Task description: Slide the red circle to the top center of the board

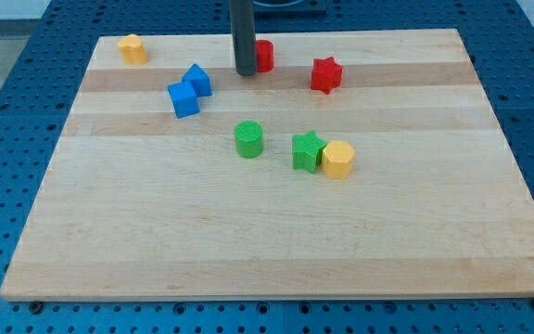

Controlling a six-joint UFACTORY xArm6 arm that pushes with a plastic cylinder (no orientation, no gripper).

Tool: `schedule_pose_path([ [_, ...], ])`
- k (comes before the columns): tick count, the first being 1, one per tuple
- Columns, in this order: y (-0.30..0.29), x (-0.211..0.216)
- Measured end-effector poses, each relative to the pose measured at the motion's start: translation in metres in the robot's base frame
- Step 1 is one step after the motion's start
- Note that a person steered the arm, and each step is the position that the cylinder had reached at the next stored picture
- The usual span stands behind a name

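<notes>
Starting nearest the view's bottom, the yellow block (337,160) touched the green star (307,150), with the green cylinder (248,139) just left and two blue blocks (189,89) farther up. Near the bench's (248,241) top centre, the rod's tip (246,72) stood touching the red circle (263,56), which lay just to the tip's right, slightly farther up. The arm carried no hand, only the rod.

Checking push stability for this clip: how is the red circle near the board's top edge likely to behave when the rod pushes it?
The red circle looks short and squat, so it will probably slide rather than tip. Its rounded side may let it slip off my tip if the push is off-centre. The wooden board looks smooth, so it should move easily. My tip sits directly at its left, apparently touching.
</notes>
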State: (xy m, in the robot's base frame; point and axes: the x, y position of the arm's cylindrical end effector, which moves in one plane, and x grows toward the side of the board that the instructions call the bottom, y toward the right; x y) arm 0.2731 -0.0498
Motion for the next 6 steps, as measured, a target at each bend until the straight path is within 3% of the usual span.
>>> schedule_pose_path([
  [6, -0.012, -0.039],
])
